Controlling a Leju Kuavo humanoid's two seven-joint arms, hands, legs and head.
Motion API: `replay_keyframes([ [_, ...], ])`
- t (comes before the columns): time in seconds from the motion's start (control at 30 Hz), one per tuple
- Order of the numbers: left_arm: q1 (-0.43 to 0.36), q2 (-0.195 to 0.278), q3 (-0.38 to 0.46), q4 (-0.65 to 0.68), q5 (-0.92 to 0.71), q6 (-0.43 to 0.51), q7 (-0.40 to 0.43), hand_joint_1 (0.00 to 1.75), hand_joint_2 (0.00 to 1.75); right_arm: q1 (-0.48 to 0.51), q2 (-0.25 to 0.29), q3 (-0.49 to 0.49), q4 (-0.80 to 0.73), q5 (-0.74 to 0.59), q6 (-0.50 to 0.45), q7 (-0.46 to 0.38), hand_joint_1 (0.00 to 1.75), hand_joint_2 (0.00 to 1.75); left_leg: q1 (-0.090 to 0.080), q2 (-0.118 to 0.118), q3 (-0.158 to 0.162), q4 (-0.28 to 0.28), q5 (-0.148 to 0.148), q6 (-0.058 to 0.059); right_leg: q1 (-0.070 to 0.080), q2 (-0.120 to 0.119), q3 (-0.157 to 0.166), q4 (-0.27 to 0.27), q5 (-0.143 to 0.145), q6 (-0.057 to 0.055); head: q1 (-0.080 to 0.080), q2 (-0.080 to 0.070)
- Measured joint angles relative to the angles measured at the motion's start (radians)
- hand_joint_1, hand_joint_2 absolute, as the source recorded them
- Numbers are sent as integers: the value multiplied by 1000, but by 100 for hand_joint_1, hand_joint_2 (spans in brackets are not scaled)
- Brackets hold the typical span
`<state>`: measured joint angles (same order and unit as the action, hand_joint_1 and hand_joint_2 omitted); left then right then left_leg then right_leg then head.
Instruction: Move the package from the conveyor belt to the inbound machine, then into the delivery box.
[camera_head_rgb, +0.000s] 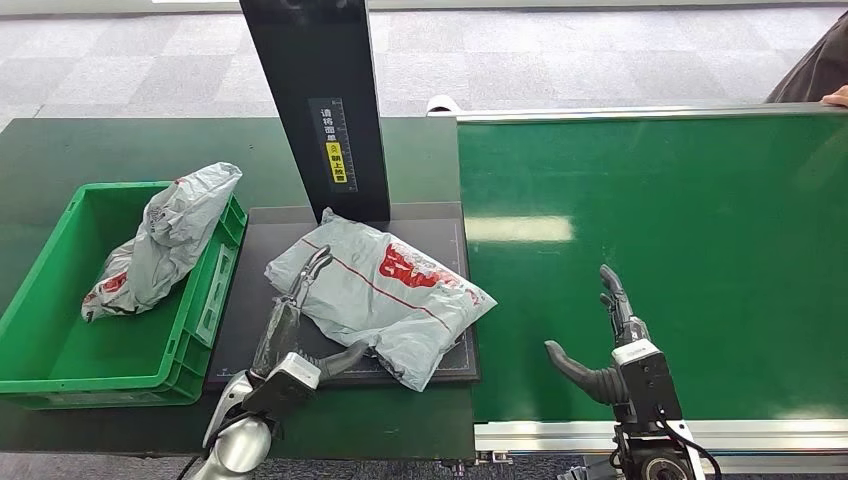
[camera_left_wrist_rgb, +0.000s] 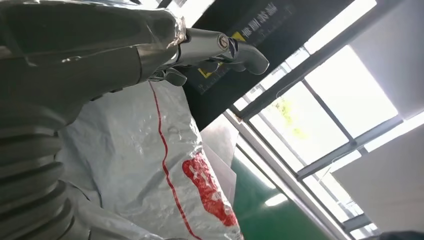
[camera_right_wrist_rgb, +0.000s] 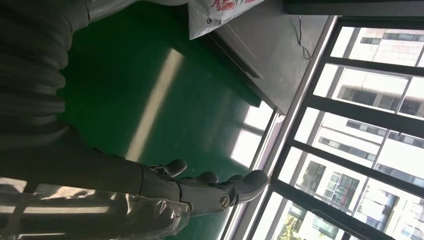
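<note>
So the grey plastic mailer package with the red print and thin red stripe (camera_head_rgb: 385, 297) is already off the belt and lying flat on the black scanning platform of the inbound machine (camera_head_rgb: 455, 355), right in front of the machine's tall black post (camera_head_rgb: 318, 100). One corner pokes out over the platform's belt-side edge.

The left robot hand (camera_head_rgb: 300, 330) is the one that matters here. It's at the package's near-left edge, dark fingers (camera_head_rgb: 312, 268) laid up over the top of the bag and the thumb reaching in low at the near edge. Looks like a grip forming, but I can't tell whether it has actually pinched the plastic; the left wrist view just shows the fingers stretched out above the bag's surface.

The package's long axis runs diagonally, from far-left by the post to near-right. The green plastic delivery crate (camera_head_rgb: 60, 360) sits just left of the platform, touching it or nearly so, with another crumpled grey mailer bag (camera_head_rgb: 165, 240) already inside. So the next move is a short carry left over the crate's wall.

The right robot hand (camera_head_rgb: 612, 335) hangs over the green conveyor belt (camera_head_rgb: 700, 240), fingers spread, holding nothing, well apart from the package.

The dark green bench (camera_head_rgb: 60, 150) carries the crate. A person's sleeve (camera_head_rgb: 815, 65) shows at the far right.
</note>
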<state>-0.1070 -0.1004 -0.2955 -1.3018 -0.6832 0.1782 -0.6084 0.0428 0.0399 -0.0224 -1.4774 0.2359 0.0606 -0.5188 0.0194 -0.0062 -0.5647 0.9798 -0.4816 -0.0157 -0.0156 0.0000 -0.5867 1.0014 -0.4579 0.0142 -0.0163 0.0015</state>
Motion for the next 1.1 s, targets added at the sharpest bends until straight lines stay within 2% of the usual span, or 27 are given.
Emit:
replay_keyframes([
  [0.13, -14, 8, -51, 11, -79, 15, 13, 0, 175, 2, 0, 0, 12, 3, 3, 0, 0, 175, 0, 0, 0, 0, 0, 0, 0, 0, 0, 0, 0, 0, 0, 0],
  [0.27, -24, 16, -77, 20, -119, 32, 15, 0, 175, 4, -1, -2, 19, 5, 4, 0, 0, 175, 0, 0, 0, 0, 0, 0, 0, 0, 0, 0, 0, 0, 0, 0],
  [0.4, -54, 29, -102, 34, -226, 31, 33, 0, 175, 6, 0, -2, 22, 12, 12, 0, 0, 175, 0, 0, 0, 0, 0, 0, 0, 0, 0, 0, 0, 0, 0, 0],
  [0.47, -82, 39, -110, 48, -274, -24, 70, 0, 175, 9, 0, -3, 22, 19, 18, 0, 0, 175, 0, 0, 0, 0, 0, 0, 0, 0, 0, 0, 0, 0, 0, 0],
  [0.57, -132, 62, -115, 79, -322, -157, 152, 0, 175, 9, 1, -4, 23, 34, 33, 0, 0, 175, 0, 1, 0, 0, 0, 0, 0, 0, 1, 0, 0, 0, 0, 0],
  [0.67, -164, 96, -112, 109, -351, -227, 216, 0, 175, -1, 4, -4, 35, 46, 48, 1, 0, 175, 0, 1, 1, 0, 0, 0, 0, 1, 1, 0, 0, 0, 0, 0],
  [0.83, -174, 145, -114, 134, -412, -254, 253, 0, 175, -34, 4, -4, 70, 51, 54, 2, 0, 175, 0, 1, 0, 0, 0, 0, 0, 1, 0, 0, 0, 0, 0, 0],
  [1.1, -176, 177, -141, 141, -466, -302, 312, 0, 175, -42, 5, -4, 94, 58, 53, 4, 0, 175, 0, 1, 0, 0, 0, 0, 0, 0, 0, 0, 0, 0, 0, 0],
])
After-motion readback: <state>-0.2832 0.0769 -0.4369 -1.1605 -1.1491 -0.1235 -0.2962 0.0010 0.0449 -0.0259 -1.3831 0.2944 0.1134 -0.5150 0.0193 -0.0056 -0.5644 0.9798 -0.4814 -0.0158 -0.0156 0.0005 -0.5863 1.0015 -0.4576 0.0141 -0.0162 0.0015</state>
